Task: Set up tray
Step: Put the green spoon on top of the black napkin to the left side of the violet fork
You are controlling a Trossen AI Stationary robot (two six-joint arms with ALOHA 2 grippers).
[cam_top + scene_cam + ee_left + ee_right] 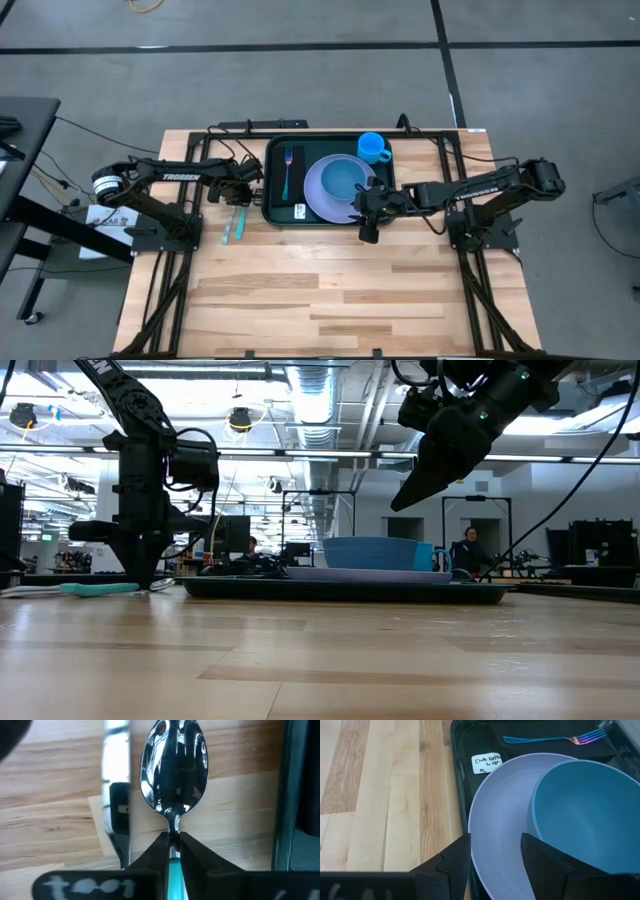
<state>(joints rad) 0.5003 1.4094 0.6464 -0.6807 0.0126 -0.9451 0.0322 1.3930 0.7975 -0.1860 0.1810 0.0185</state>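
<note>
The left gripper had the spoon pinched by its thin metal neck beside the tray mid-table — it could've easily swivelled or slipped. The right gripper hung open, empty, over the plate

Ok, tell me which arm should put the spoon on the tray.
Left. Its gripper is already shut on the spoon, just beside the tray. The right gripper hangs open over the plate, holding nothing.
</note>
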